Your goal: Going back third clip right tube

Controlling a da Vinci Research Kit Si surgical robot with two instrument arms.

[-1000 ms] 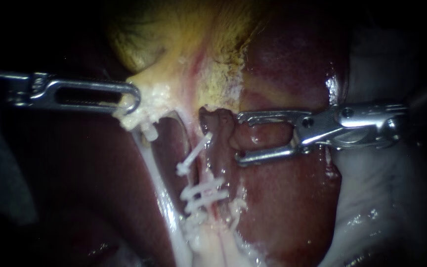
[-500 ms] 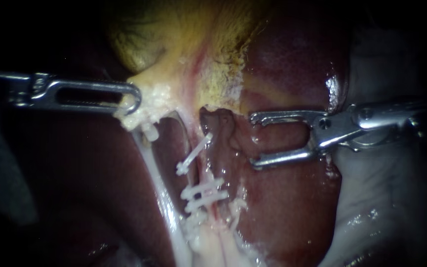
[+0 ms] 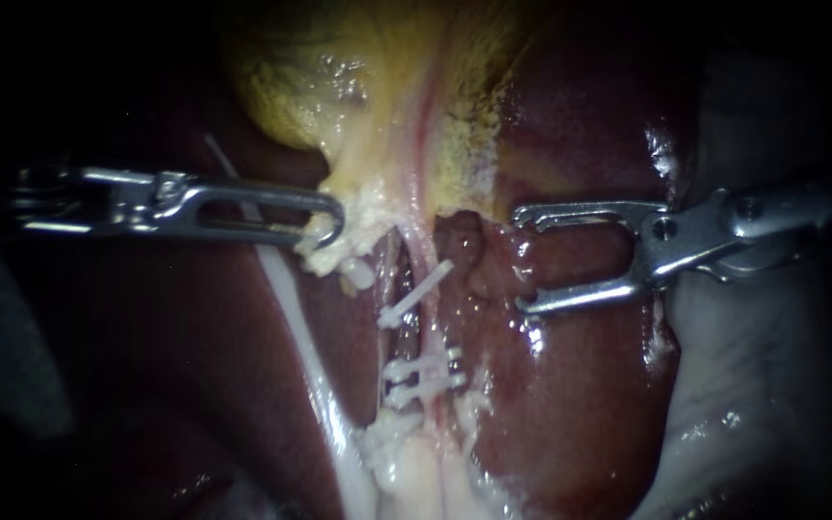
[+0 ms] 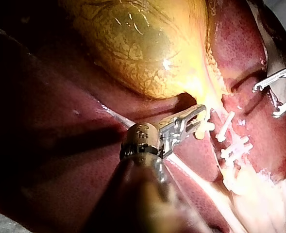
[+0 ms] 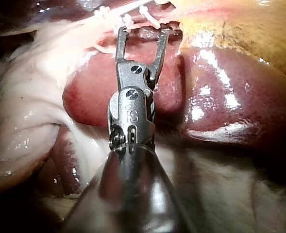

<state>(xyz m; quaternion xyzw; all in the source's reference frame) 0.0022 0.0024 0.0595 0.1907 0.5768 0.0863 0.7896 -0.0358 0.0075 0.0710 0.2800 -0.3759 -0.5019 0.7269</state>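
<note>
My left instrument (image 3: 331, 231) comes in from the left, its jaws shut on pale whitish tissue at the neck of the yellow gallbladder (image 3: 377, 87). The right tube (image 3: 423, 332) runs down from there and carries a tilted white clip (image 3: 416, 294) with two more clips (image 3: 424, 371) below it. My right instrument (image 3: 522, 262) stands to the right of the tube, jaws open and empty, clear of the clips. In the left wrist view the left instrument (image 4: 201, 115) holds the same tissue beside the clips (image 4: 232, 143). In the right wrist view the open right instrument (image 5: 143, 33) points at the clips (image 5: 147, 14).
Dark red liver (image 3: 570, 404) lies under and right of the right jaws and fills the left side (image 3: 146, 366). A thin white strand (image 3: 296, 318) runs down left of the clipped tube. Pale wet tissue (image 3: 753, 385) lies at the far right.
The right instrument has drawn back to the right, off the tissue beside the tube, jaws still open. The left instrument has carried its tissue rightward, and the gallbladder, tube and clips have shifted right.
</note>
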